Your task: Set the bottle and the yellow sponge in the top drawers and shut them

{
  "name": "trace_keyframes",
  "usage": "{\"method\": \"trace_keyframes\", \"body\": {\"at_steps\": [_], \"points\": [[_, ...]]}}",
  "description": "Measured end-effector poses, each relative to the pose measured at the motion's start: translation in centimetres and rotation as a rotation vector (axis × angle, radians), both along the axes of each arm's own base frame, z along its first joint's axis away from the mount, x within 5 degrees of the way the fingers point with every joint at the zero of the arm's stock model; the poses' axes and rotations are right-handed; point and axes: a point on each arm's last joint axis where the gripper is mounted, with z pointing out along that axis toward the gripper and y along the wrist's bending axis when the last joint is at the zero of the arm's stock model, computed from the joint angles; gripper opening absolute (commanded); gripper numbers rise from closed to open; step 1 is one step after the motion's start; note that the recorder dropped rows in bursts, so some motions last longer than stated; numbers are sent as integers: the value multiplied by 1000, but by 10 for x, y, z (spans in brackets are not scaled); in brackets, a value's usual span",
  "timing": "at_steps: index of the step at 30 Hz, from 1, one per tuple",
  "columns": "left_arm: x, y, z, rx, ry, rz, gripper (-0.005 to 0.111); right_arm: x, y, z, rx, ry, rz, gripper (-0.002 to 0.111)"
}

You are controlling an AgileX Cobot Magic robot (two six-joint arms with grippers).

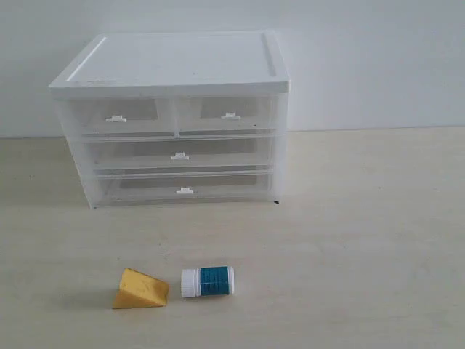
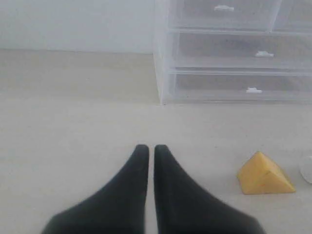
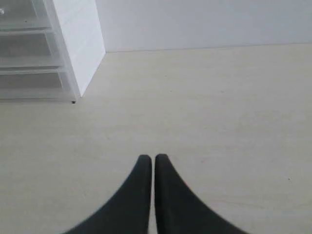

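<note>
The yellow sponge (image 1: 140, 289) lies on the table in front of the cabinet, a wedge resting on its side. Just to its right the bottle (image 1: 208, 281) lies flat, white cap pointing at the sponge. Both top drawers, left (image 1: 116, 118) and right (image 1: 229, 115), are pushed in. My left gripper (image 2: 151, 147) is shut and empty, hovering over bare table; the sponge (image 2: 264, 175) sits off to one side of it, and a sliver of the bottle cap (image 2: 307, 169) shows at the frame edge. My right gripper (image 3: 152, 157) is shut and empty too. Neither arm appears in the exterior view.
The white-topped cabinet (image 1: 174, 62) stands at the back against a pale wall, with two full-width drawers (image 1: 180, 155) below the top pair, both pushed in. Its corner (image 3: 78, 53) shows in the right wrist view. Pale wooden tabletop (image 1: 363, 240) stretches to the right.
</note>
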Motion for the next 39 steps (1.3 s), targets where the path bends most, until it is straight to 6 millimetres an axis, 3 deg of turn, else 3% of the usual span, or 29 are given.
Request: {"method": "trace_keyframes", "body": {"at_steps": [6, 12, 18, 21, 25, 33, 39], "points": [[0, 0, 1, 19, -10, -2, 4, 0, 0, 0, 0, 0, 0, 0], [3, -1, 19, -26, -213, -7, 4, 0, 0, 0, 0, 0, 0, 0], [-2, 1, 52, -258, -566, 6, 4, 0, 0, 0, 0, 0, 0, 0], [-5, 3, 62, -417, -664, -8, 4, 0, 0, 0, 0, 0, 0, 0], [-7, 1, 65, -569, -676, -53, 4, 0, 0, 0, 0, 0, 0, 0], [-5, -11, 108, -492, -674, -181, 4, 0, 0, 0, 0, 0, 0, 0], [40, -14, 137, -529, -462, -123, 4, 0, 0, 0, 0, 0, 0, 0]]}}
